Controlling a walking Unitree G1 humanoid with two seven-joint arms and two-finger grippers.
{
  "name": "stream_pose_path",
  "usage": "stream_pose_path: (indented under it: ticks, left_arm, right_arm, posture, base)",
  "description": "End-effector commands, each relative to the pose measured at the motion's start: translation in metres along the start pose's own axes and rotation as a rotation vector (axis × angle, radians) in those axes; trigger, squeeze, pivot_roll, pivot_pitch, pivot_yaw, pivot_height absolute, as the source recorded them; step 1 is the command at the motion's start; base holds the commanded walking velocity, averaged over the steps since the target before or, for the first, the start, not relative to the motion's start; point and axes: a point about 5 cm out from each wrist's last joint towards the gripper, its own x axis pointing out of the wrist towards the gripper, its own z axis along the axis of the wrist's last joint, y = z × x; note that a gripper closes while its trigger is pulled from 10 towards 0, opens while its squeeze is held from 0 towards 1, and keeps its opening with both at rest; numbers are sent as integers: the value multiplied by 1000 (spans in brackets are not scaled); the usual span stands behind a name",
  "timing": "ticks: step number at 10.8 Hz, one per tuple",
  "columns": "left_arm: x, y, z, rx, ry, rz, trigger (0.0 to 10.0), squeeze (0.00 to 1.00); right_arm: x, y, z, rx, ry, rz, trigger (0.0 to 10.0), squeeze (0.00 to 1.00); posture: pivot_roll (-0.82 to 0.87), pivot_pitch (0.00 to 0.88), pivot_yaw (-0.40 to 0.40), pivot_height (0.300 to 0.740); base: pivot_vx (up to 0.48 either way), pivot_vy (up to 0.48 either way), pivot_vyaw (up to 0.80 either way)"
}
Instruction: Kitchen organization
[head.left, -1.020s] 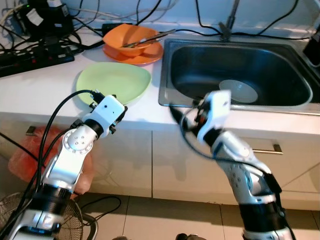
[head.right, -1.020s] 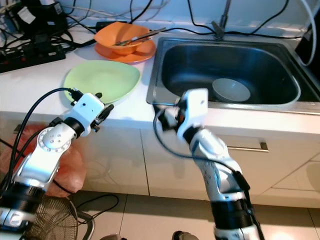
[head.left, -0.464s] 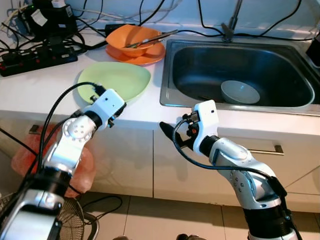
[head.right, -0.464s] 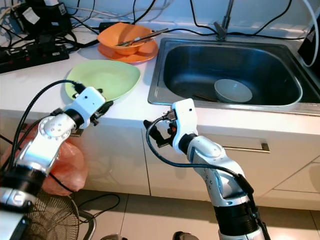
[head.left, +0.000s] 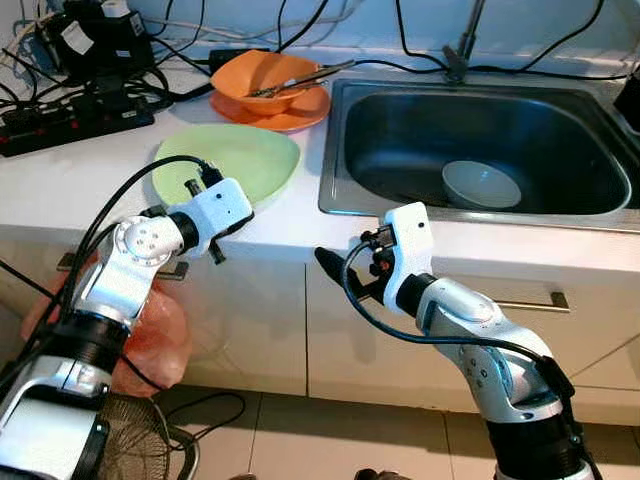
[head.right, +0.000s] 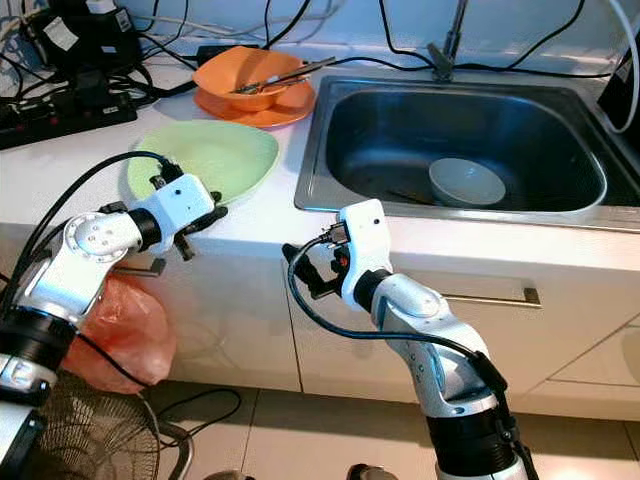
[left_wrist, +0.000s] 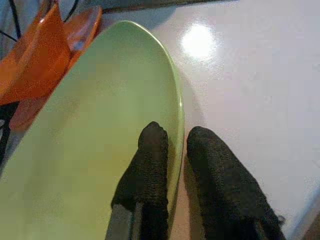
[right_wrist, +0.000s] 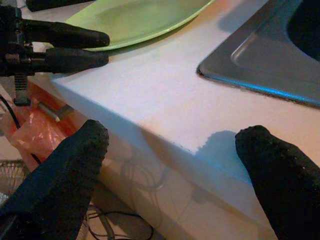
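The left gripper is reached over the counter edge, its narrowly parted fingers straddling the rim of the green plate beside the sink. The right gripper is held wide open in front of the counter edge.

The right end effector is lower now, about level with the tabletop edge. The left end effector now straddles the green plate rim.
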Motion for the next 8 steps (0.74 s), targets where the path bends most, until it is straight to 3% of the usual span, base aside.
stream_pose_path:
  ticks: [1, 5, 8]
  left_arm:
    - [2, -25, -30, -36, 154, -142, 0, 0]
    - [2, -23, -28, -30, 145, -135, 0, 0]
    - [7, -18, -6, -7, -27, 48, 0, 0]
  right_arm:
    - [0, 2, -10, 18, 50, 3, 10000, 0]
    - [-1, 2, -11, 20, 50, -5, 10000, 0]
    - [3, -1, -7, 45, 17, -34, 10000, 0]
  posture:
    - [97, 119, 29, 740]
    - [96, 119, 31, 740]
    - [98, 117, 26, 740]
  base:
    - [0, 0, 0]
    - [0, 0, 0]
    - [0, 0, 0]
